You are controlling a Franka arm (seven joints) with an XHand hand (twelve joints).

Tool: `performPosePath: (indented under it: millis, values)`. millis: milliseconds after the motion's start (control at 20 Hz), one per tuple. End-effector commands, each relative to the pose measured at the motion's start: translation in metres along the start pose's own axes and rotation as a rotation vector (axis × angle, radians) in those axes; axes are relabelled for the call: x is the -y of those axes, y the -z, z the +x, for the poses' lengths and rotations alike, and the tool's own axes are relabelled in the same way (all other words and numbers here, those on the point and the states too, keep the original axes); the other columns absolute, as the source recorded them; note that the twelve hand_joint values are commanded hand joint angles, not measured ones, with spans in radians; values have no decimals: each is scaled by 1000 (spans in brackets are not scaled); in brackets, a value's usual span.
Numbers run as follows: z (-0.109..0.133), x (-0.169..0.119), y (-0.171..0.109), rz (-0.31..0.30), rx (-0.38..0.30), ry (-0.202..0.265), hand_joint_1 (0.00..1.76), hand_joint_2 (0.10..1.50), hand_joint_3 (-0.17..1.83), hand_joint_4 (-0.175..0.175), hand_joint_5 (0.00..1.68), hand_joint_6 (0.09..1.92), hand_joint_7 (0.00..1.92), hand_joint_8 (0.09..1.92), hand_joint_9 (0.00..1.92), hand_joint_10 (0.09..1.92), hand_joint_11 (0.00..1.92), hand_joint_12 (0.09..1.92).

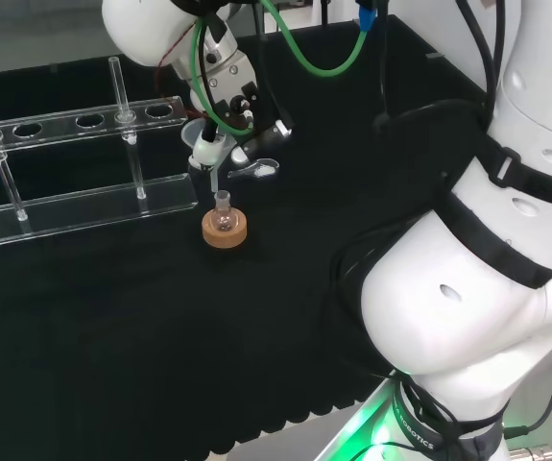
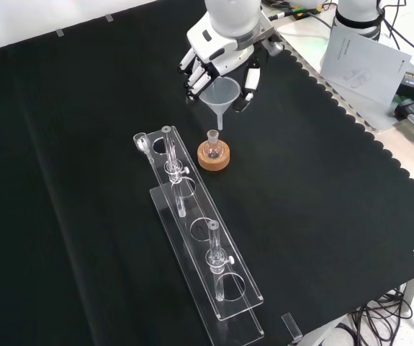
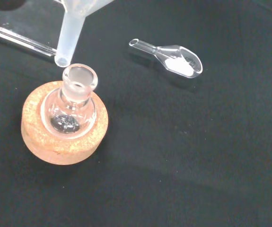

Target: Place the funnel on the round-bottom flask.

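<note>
Hand: the hand sits at the top centre of the front view, its fingers curled round the rim of the funnel, pinching the cone from both sides.
Funnel: a clear plastic cone with the stem pointing down, hanging upright in the air, carried by the hand and resting on nothing.
Flask: the round-bottom flask stands upright in a cork ring just below the funnel in the front view, a little above the frame's middle.
Gap: in the wrist view the stem's open tip hangs just beside the flask's mouth, near but not over it and not yet inside.
Step in hand: lining up and lowering, as I read it; the funnel is not yet seated.
How to do it well: I'd want the tip brought squarely over the neck first, and only then lowered straight down. The neck is narrow, so a tilted stem would likely catch the rim.
Risk: a sideways nudge against the neck could tip the flask in its ring, which is all that holds it.
Nearby: a small glass scoop with white powder lies on the black cloth close to the flask, and a clear rack runs toward the front view's lower centre.
</note>
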State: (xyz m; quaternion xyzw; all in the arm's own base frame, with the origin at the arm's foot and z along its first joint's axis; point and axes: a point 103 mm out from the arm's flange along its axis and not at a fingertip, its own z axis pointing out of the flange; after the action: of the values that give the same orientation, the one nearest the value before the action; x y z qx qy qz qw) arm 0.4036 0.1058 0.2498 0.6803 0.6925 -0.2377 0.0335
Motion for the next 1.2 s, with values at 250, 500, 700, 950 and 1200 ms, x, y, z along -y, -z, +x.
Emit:
performPosePath:
  millis: [250,500,700,950,1200]
  values:
    - [1,-3,-5,0,7,-7,711,785,518,-48,555,457,773,791,1066,559,619,1257]
    - [2,-10,-20,-7,5,-2,711,786,518,-49,564,465,771,791,1063,560,619,1257]
    - [3,-10,-21,-10,8,-1,711,787,519,-50,568,471,770,791,1061,561,620,1257]
    - [3,-12,-26,-7,8,4,712,787,519,-51,569,477,769,792,1056,562,622,1256]
    - [6,-16,-37,3,15,12,712,787,519,-51,569,483,768,793,1051,564,622,1255]
